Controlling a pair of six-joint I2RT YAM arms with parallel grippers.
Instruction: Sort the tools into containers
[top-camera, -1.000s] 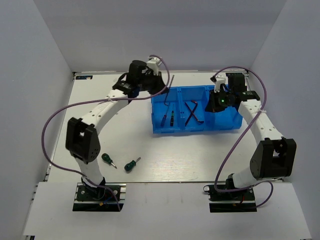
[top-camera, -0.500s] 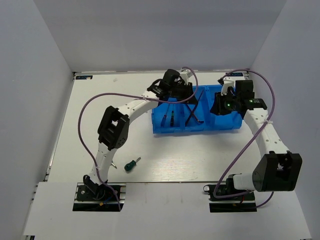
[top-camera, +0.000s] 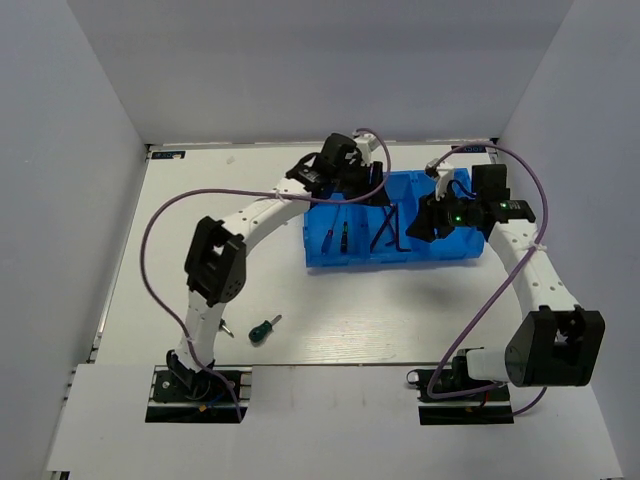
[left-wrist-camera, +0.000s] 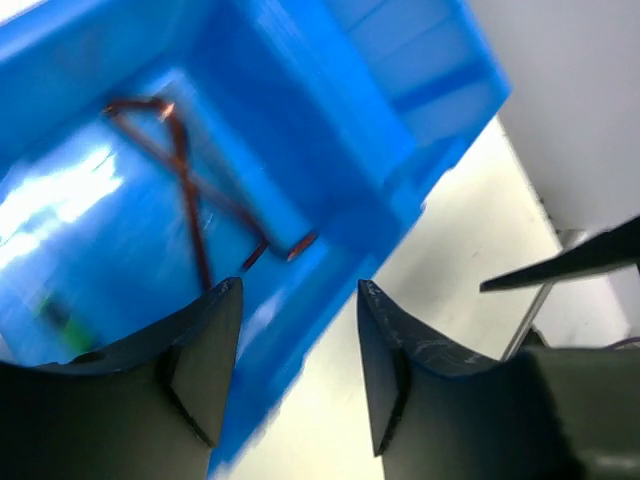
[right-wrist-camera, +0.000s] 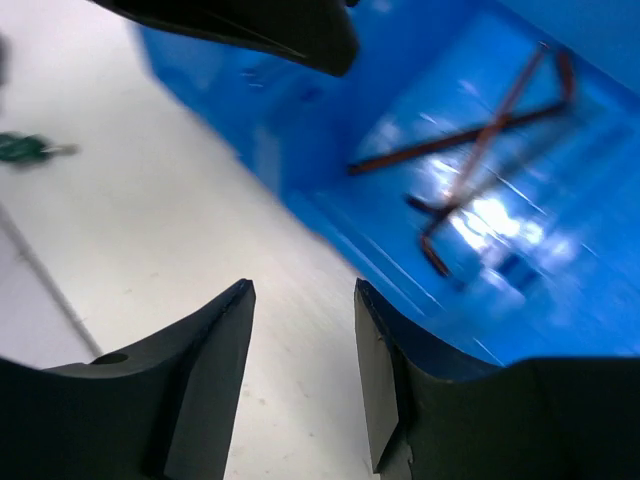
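The remaining work looks to be the stubby green-handled screwdriver (top-camera: 263, 328) lying on the tabletop (top-camera: 350, 310) well in front of the blue bin (top-camera: 360, 260), with what seems to be a second one (top-camera: 226, 327) peeking out beside the left arm's lower link. Such a tool should be light and rigid, but its short, rounded handle may roll or squirt out of a loose pinch. The safest hold is likely square across the fat green handle, not on the thin metal tip. Three hex keys (left-wrist-camera: 185, 175) lie in the middle compartment, and the blue-handled screwdriver (top-camera: 328, 238) and black-handled screwdriver (top-camera: 344, 238) lie side by side in the left one. The right compartment is mostly hidden under the right wrist. The left arm arches far across to the bin's back edge, its left fingers (left-wrist-camera: 205, 350) spread apart and empty above the hex keys. The right arm bends inward over the bin's right end, its right fingers (right-wrist-camera: 205, 370) likewise parted, holding nothing.
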